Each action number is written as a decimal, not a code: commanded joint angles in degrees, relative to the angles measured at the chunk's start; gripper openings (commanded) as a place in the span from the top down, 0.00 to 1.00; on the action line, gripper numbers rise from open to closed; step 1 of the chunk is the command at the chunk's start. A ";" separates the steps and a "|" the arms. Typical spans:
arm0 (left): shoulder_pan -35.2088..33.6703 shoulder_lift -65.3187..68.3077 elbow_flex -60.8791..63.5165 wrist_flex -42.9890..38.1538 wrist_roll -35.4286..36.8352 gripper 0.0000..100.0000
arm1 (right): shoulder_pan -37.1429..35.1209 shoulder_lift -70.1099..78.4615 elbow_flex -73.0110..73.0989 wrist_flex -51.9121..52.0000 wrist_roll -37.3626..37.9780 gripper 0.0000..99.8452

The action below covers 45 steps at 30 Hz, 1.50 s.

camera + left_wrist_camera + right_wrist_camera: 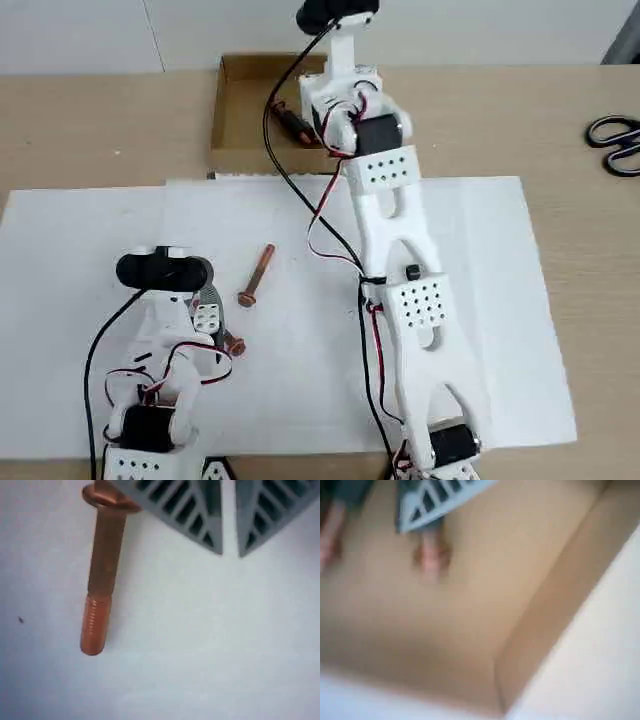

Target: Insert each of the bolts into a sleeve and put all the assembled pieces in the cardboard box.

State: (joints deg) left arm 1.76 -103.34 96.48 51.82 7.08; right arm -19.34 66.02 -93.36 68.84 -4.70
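Note:
A copper bolt [257,275] lies on the white paper, its head toward my left gripper [212,318]. In the left wrist view that bolt [102,575] rests beside the gripper [230,550], whose grey fingers stand almost together with nothing between them. A second copper piece [234,346] sits by the left arm. My right gripper [318,118] hangs over the cardboard box [240,110]. A dark sleeve with a bolt [292,122] shows inside the box next to it. In the right wrist view a blurred copper bolt end [432,557] pokes out under the grey gripper, above the box floor [485,595].
The white paper [480,300] covers the middle of the table. Scissors [615,140] lie at the far right on the bare wood. Another blurred piece [331,537] lies in the box. The box wall [555,605] rises close to the right gripper.

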 commanded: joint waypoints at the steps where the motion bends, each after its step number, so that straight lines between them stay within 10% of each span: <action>1: -0.18 -0.09 -0.48 -1.41 0.09 0.99 | -0.13 -5.49 -2.99 11.38 0.35 0.78; 18: -0.97 -0.09 -0.48 -1.41 0.18 0.99 | -0.22 -17.80 2.64 28.88 10.11 0.78; 45: -2.55 -0.09 -0.48 -1.41 2.11 0.99 | -0.22 -58.51 76.75 28.26 54.24 0.78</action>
State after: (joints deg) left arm -0.79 -103.34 96.48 51.82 8.92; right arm -19.43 13.01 -20.22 97.14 46.29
